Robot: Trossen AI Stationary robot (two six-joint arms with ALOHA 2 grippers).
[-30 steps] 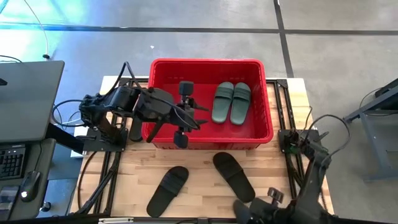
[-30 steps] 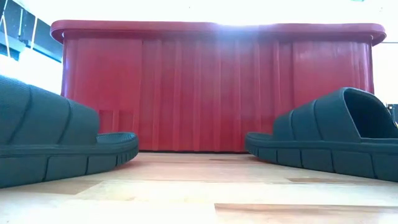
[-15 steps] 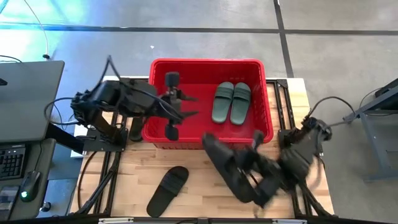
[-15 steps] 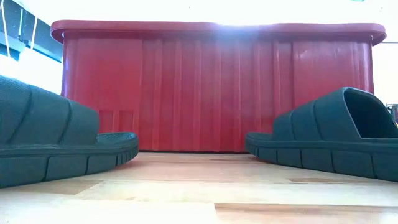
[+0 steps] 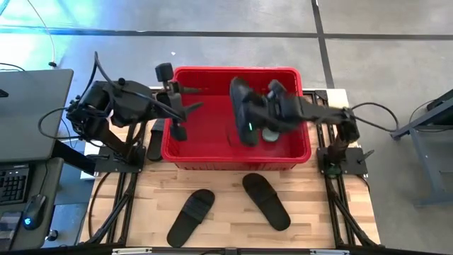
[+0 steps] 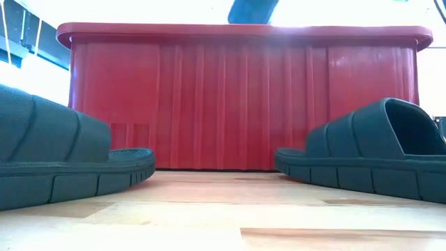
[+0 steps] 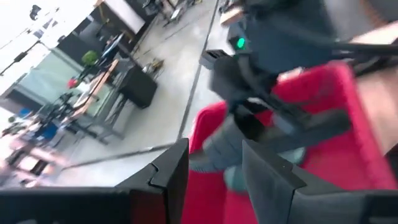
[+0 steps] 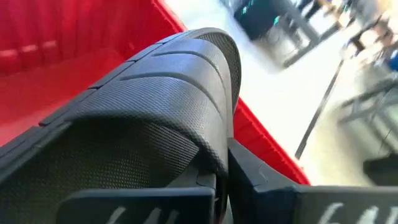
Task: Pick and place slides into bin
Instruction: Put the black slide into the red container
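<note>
No writing is readable. The right pincer (image 5: 263, 113) — low over the bench (image 5: 226, 212) half a second ago — now hangs above the red bin (image 5: 185, 152), clamped on a black slide (image 5: 241, 110). The left pincer (image 5: 177, 99), fingers apart, has drawn back to the bin's left rim. Three black slides (image 5: 266, 200) stay on the bench.

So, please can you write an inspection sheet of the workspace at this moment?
Surface: wooden table, mostly bare.
Job's things: red bin at far side; three black slides on the table; green slides in the bin, mostly hidden.
Clutter: nothing seen.
Grippers: right gripper holds a black slide over the bin; left gripper open, empty, at the bin's left wall.
Cables: on both arms, and floor at left.
Surroundings: grey floor, desk with keyboard at left.
</note>
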